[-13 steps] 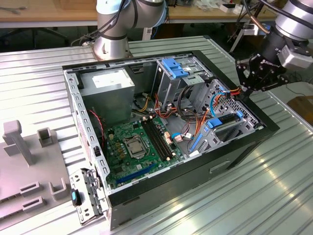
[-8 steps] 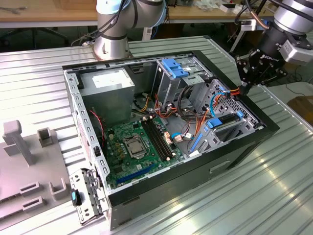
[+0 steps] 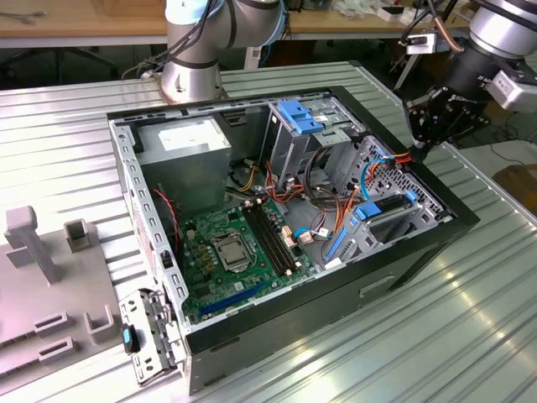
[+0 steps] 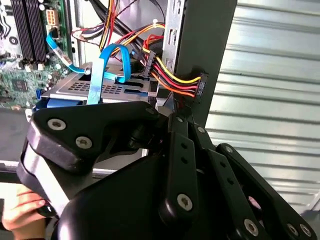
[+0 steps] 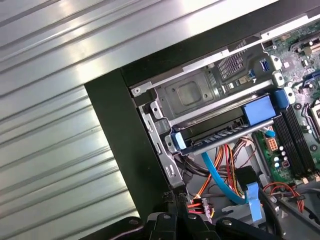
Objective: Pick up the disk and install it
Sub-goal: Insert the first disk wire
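**Inspector:** At the case (image 3: 460, 220) corner on the exterior view's right, where is the disk (image 5: 220, 133)?

**Examiner:** It sits flat in the bay (image 5: 195, 95), long axis along the case's edge, just inward of and below the gripper (image 5: 176, 213).

**Inspector:** Jaws?

**Examiner:** Pressed together, apparently pinching the plug (image 4: 200, 86).

**Inspector:** Surface, room?

**Examiner:** The table (image 3: 419, 336) is ribbed metal. Cables (image 5: 222, 172) crowd the bay.

Ribbed metal tabletop (image 3: 377, 353) carries an open PC case (image 3: 336, 306) mid-surface in the exterior view. Grey fixture plate (image 3: 50, 294) sits at its 9 o'clock, arm base (image 3: 191, 80) at 11 o'clock.
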Controlling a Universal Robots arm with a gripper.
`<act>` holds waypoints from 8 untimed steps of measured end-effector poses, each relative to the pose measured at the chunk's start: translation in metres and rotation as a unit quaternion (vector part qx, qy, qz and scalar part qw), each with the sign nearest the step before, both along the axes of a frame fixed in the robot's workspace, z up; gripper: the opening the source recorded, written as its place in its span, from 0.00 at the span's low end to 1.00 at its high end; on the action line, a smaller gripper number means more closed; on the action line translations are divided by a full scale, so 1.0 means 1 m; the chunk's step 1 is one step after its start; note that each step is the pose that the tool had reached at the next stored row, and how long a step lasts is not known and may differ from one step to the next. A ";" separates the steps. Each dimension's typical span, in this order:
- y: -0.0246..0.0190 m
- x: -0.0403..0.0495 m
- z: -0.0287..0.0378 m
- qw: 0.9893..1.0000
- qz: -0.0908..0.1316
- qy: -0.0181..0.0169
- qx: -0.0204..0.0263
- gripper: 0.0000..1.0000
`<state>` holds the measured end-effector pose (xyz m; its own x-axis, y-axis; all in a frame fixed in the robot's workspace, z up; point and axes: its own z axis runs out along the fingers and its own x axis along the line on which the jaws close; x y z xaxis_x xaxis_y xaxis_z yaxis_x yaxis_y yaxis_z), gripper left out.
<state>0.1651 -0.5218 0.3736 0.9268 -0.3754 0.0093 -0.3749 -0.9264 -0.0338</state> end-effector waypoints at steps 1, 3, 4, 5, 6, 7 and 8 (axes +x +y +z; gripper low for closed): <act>0.0005 0.0002 0.0000 1.000 0.004 0.000 0.000 0.11; 0.0031 0.0010 0.0000 1.000 0.008 0.000 0.000 0.11; 0.0047 0.0015 -0.0001 1.000 0.008 0.000 0.000 0.11; 0.0058 0.0019 0.0000 1.000 0.010 0.000 0.000 0.11; 0.0070 0.0022 -0.0001 1.000 0.013 0.000 0.000 0.11; 0.0076 0.0024 0.0000 1.000 0.017 0.000 0.000 0.11; 0.0086 0.0026 0.0000 1.000 0.024 0.000 0.000 0.11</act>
